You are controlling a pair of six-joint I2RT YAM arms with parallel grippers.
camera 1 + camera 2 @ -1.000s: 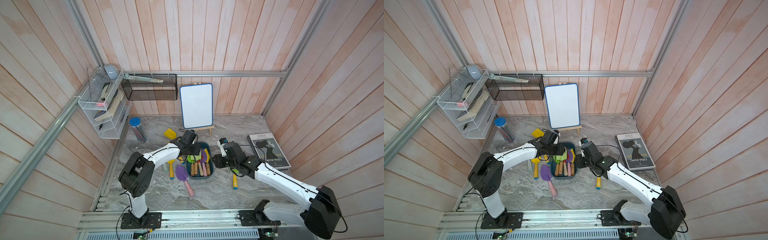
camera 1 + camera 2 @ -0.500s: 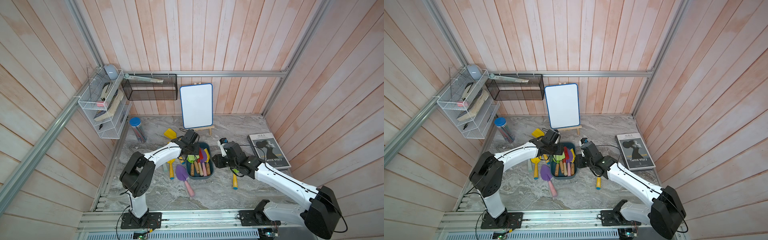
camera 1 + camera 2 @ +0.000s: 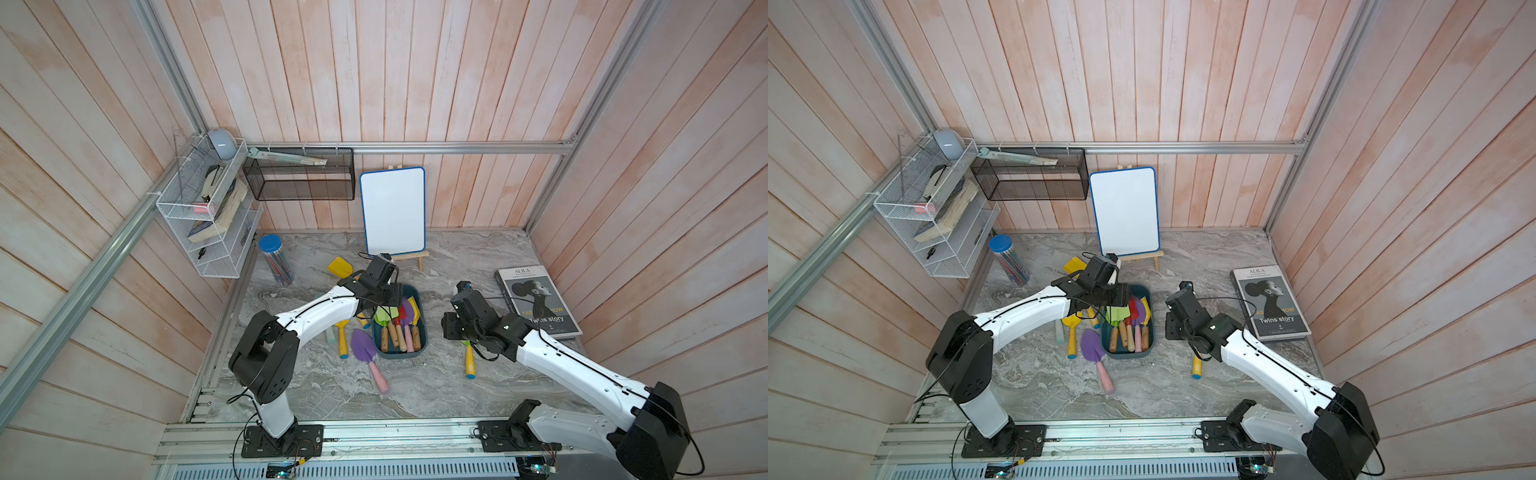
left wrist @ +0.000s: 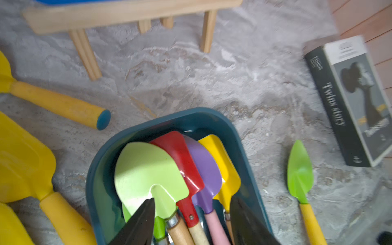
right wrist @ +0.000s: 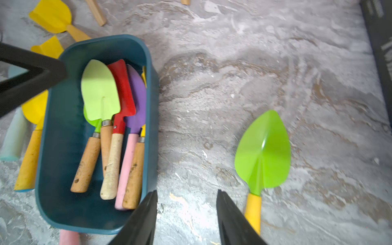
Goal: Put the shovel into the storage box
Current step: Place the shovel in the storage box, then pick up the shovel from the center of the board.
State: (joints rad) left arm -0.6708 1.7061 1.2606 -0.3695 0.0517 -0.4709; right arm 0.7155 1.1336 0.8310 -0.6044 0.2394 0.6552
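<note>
The teal storage box [image 3: 399,355] [image 3: 1127,354] [image 5: 55,148] sits mid-table with several shovels lying in it, among them a red shovel [image 4: 178,152] [image 5: 123,89] and a light green one [image 4: 146,169]. My left gripper [image 3: 387,298] [image 4: 192,201] hangs open over the box's far end, its fingers straddling the handles without touching them. My right gripper [image 3: 453,332] [image 5: 186,192] is open over bare table, between the box and a green shovel with a yellow handle [image 3: 469,358] [image 5: 263,150]. A purple shovel [image 3: 363,345] lies beside the box's near left corner.
Yellow shovels [image 3: 340,267] [image 4: 23,157] and a pale stick [image 3: 331,334] lie left of the box. A whiteboard on an easel [image 3: 392,210] stands behind it, a book [image 3: 536,301] lies at the right, and a pencil jar [image 3: 274,259] stands far left. A wire rack [image 3: 203,208] and a mesh basket [image 3: 299,178] hang on the walls.
The red shovel still lies in the box. My left gripper has opened wider and drawn slightly away from it. The right arm has moved slightly to the right.
</note>
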